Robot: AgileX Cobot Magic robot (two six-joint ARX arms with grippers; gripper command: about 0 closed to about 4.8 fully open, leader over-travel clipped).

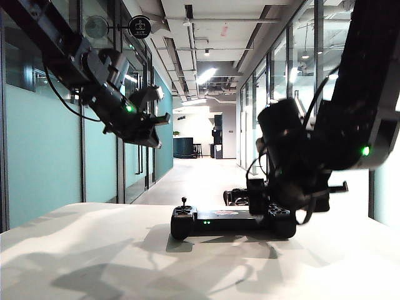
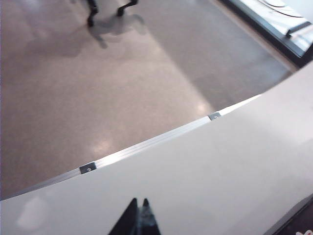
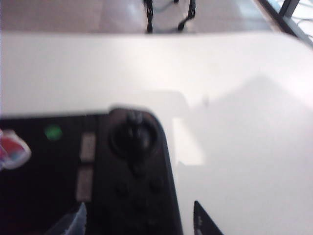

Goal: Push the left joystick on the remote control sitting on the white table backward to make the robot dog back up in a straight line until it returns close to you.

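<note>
the remote control (image 1: 232, 222) is seen near the middle of the white counter (image 1: 94, 262), the left joystick (image 1: 184, 203) upright. the left end effector (image 2: 138, 215) is raised at the left, tips pressed together. the right end effector (image 3: 139, 218) is spread over the controller's right handle, gripping nothing. the robot dog (image 1: 237, 197) is seen on the floor beyond.
</note>
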